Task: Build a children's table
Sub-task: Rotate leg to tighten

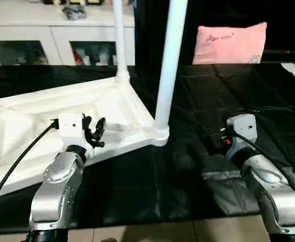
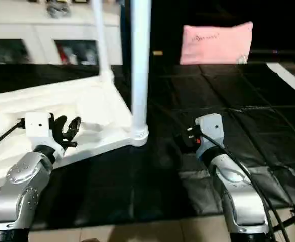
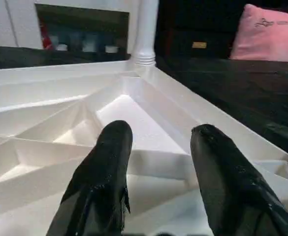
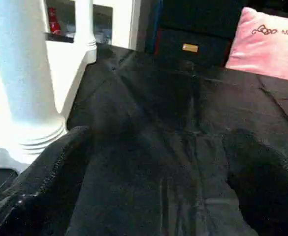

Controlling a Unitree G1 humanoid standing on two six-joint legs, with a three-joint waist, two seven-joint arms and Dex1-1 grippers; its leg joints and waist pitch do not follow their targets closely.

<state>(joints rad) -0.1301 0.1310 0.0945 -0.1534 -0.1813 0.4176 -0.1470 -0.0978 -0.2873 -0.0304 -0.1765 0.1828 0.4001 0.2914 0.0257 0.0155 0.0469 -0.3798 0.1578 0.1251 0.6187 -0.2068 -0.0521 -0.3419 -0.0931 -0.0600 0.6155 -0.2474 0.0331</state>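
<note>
The left tool hovers over the near edge of the upturned white table top, its two black fingers parted with nothing between them. Just beyond its fingertips lie the ribs of the underside, running up to a far corner.

The right tool sits low over the black surface, its fingers spread wide and empty. The near corner socket of the table top lies just to that tool's left, apart from it, and a white leg stands upright in the socket, rising out of the head views. The base of that leg is ringed where it meets the socket.

Farther off, beyond the left tool, a second leg stands upright in the far corner socket of the table top. The table top itself rests ribbed side up on the black surface, stretching away to the left of both tools.

Well beyond the right tool, a pink cushion leans at the far edge of the black surface. Behind the far leg stands a white cabinet with glass doors, small things on its shelves.
</note>
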